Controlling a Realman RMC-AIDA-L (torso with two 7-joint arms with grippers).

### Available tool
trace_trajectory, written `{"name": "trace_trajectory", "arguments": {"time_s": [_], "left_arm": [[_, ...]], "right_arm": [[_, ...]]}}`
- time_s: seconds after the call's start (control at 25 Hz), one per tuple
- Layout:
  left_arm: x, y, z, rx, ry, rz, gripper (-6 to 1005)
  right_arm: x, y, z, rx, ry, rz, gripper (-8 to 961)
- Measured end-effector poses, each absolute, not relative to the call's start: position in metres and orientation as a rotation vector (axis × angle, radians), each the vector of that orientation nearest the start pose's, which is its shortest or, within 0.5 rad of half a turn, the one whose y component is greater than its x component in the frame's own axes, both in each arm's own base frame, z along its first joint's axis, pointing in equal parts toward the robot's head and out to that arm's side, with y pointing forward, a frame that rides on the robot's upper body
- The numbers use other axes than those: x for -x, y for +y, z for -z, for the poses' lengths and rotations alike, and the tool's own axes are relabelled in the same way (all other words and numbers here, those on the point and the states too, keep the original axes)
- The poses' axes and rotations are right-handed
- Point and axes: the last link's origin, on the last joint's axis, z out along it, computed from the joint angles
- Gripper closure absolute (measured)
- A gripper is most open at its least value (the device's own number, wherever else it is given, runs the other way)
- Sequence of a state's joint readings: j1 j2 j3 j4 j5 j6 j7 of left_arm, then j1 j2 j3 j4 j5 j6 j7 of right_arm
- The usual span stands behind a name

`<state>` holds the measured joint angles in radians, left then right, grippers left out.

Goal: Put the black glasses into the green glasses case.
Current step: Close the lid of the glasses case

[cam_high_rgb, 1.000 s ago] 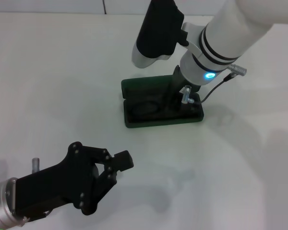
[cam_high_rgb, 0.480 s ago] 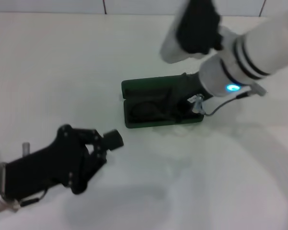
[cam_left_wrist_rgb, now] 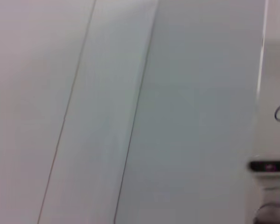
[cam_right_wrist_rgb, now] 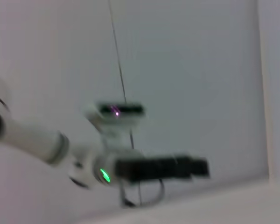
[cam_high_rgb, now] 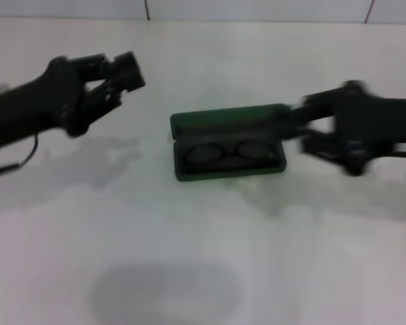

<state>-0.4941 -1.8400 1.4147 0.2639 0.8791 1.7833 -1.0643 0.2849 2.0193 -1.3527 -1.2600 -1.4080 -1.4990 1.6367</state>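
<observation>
So the dark green hard hinged glasses case (cam_high_rgb: 229, 142) is sitting open on the white table (cam_high_rgb: 189, 257), roughly mid-table and a bit toward the far edge. Its lid stands up along the far side, and the thin black-framed glasses (cam_high_rgb: 223, 153) are lying inside the tray, both lenses showing side by side (frame looks fully within the case walls).

The black right gripper (cam_high_rgb: 310, 128) comes in from the right edge of the table and sits just beside the case's right end, about level with it. Its two fingers look nearly closed with nothing between them, though the blur makes it hard to say whether a tip touches the case.

The black left gripper (cam_high_rgb: 125, 76) is up near the far left part of the table, well apart from the case. Its jaws are nearly closed.

Left wrist view is mostly pale wall panels, with part of the other arm at the right edge.
</observation>
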Motion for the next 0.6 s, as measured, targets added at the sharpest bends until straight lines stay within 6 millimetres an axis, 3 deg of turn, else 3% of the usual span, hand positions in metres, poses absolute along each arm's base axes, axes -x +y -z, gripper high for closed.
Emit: {"name": "trace_trajectory", "arguments": {"time_s": [0.16,0.28,0.4,0.6], "left_arm": [[0.234,0.344,-0.049,2.676,-0.438,1.171,767],[0.209,0.379,-0.029,2.797,-0.45,0.923,766],[0.194,0.397,-0.007,2.86,-0.448,0.718,766],[0.188,0.406,0.017,2.877,-0.494,0.549,771]], "right_arm": [[-0.197,0.287,-0.046,2.762,0.317,-1.08,799],[-0.23,0.275,-0.05,2.72,0.405,-1.103,799],[-0.247,0.269,-0.046,2.712,0.476,-1.092,798],[-0.257,0.269,-0.033,2.729,0.536,-1.029,798]]}}
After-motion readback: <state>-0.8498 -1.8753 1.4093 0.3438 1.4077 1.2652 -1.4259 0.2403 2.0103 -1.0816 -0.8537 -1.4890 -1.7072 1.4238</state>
